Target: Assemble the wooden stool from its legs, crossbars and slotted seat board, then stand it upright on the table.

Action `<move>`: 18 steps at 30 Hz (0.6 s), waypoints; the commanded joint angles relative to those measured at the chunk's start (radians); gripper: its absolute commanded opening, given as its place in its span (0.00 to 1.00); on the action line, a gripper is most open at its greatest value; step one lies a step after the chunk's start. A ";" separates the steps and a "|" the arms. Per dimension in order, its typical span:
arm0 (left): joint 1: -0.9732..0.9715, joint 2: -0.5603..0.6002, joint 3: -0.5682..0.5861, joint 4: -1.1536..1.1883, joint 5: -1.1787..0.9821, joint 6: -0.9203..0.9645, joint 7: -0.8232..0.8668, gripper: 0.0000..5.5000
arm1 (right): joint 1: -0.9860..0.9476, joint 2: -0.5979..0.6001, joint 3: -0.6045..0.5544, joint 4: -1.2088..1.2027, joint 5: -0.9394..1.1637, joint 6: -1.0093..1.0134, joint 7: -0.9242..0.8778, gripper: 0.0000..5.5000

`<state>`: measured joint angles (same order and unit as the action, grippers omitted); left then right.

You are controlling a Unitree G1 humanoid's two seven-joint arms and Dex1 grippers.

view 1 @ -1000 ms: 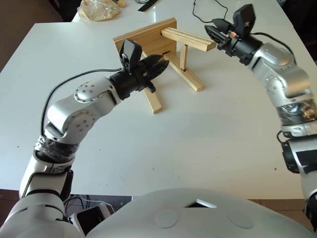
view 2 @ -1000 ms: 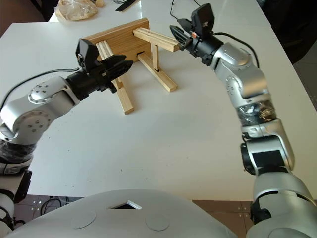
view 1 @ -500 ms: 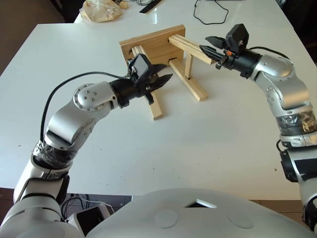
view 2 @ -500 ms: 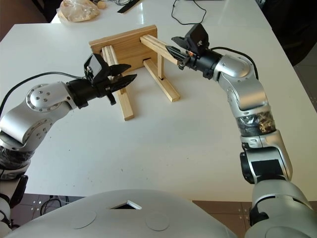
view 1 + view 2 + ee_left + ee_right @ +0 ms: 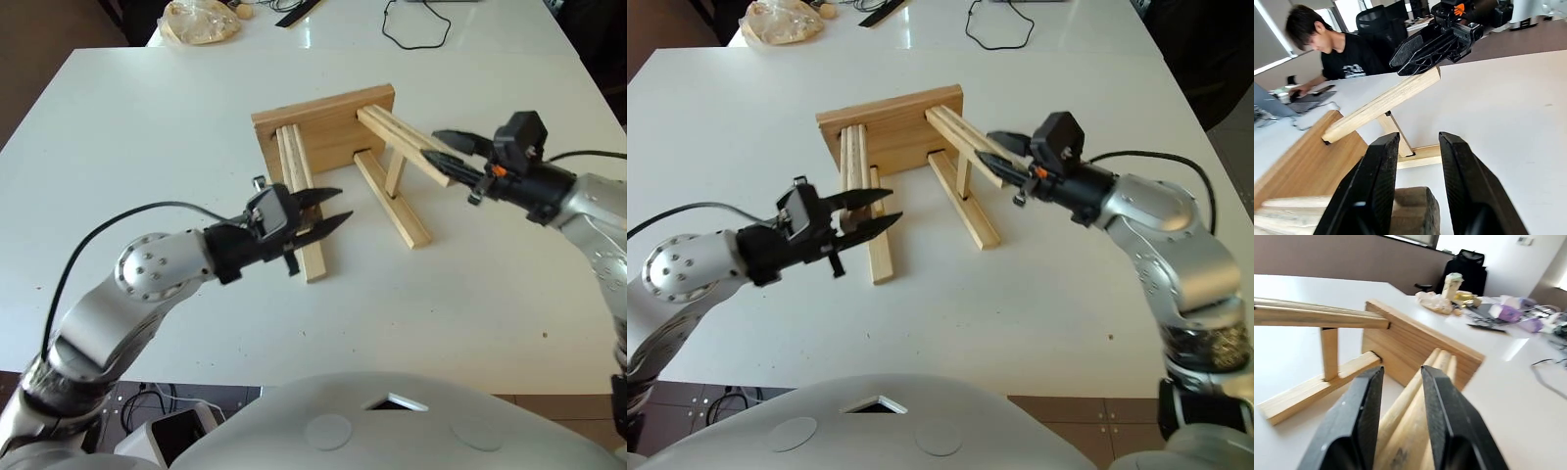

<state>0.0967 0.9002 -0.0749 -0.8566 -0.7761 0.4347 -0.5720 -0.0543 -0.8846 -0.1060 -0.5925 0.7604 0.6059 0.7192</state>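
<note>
Stool (image 5: 345,145) slides toward the tabletop's (image 5: 147,127) near edge; right gripper (image 5: 434,146) clamps the raised leg (image 5: 397,129), left gripper (image 5: 341,206) gapes: tip up slowly.

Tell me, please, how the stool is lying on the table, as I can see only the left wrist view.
Observer: On its side: the seat board stands on its long edge on the table, with the legs pointing toward the near edge.
Operator: Where is my left end effector over it?
Observer: The left end effector is open above the near end of the left-hand legs, its tips aimed at the right-hand legs.
Operator: Is anything lying beyond the board?
Observer: A bag at the far left and a black cable lie farther back.
</note>
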 commanded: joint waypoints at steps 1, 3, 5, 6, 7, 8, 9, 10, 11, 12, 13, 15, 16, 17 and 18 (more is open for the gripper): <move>0.157 0.148 0.138 0.054 -0.226 0.169 -0.188 0.27 | 0.117 -0.188 -0.109 -0.066 0.257 0.233 0.209 0.26; 0.122 0.139 0.161 0.081 -0.267 0.167 -0.183 0.27 | 0.039 -0.182 -0.097 -0.008 0.264 0.235 0.198 0.26; 0.094 0.135 0.174 0.092 -0.283 0.167 -0.184 0.27 | -0.047 -0.161 -0.071 0.053 0.247 0.232 0.182 0.26; 0.081 0.133 0.180 0.097 -0.292 0.170 -0.182 0.27 | -0.086 -0.149 -0.062 0.080 0.248 0.239 0.174 0.26; 0.063 0.129 0.188 0.103 -0.305 0.175 -0.176 0.27 | -0.119 -0.140 -0.060 0.103 0.257 0.250 0.168 0.26; 0.045 0.126 0.202 0.110 -0.332 0.184 -0.166 0.27 | -0.146 -0.133 -0.063 0.122 0.271 0.260 0.167 0.26; 0.021 0.122 0.216 0.118 -0.365 0.194 -0.155 0.27 | -0.168 -0.130 -0.072 0.137 0.294 0.279 0.167 0.26; -0.004 0.121 0.238 0.128 -0.417 0.205 -0.138 0.27 | -0.185 -0.131 -0.088 0.150 0.330 0.300 0.173 0.26; -0.029 0.120 0.264 0.134 -0.467 0.215 -0.122 0.27 | -0.196 -0.136 -0.106 0.158 0.359 0.316 0.190 0.26; -0.058 0.121 0.288 0.143 -0.528 0.225 -0.098 0.27 | -0.202 -0.143 -0.124 0.167 0.376 0.321 0.210 0.26; -0.086 0.122 0.310 0.155 -0.582 0.236 -0.070 0.27 | -0.207 -0.147 -0.135 0.178 0.374 0.316 0.226 0.26; -0.139 0.132 0.336 0.178 -0.635 0.256 -0.038 0.27 | -0.215 -0.152 -0.131 0.232 0.304 0.274 0.240 0.26; -0.161 0.142 0.339 0.187 -0.608 0.265 -0.029 0.30 | -0.224 -0.151 -0.116 0.271 0.248 0.240 0.242 0.26; -0.177 0.151 0.338 0.197 -0.593 0.276 -0.031 0.33 | -0.229 -0.150 -0.106 0.306 0.205 0.217 0.243 0.29; -0.189 0.161 0.343 0.205 -0.606 0.291 -0.045 0.35 | -0.232 -0.148 -0.089 0.343 0.157 0.190 0.250 0.31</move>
<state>-0.0570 1.0263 0.2539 -0.6694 -1.3868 0.6880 -0.6110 -0.2645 -1.0266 -0.2286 -0.3247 1.0150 0.8510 0.9598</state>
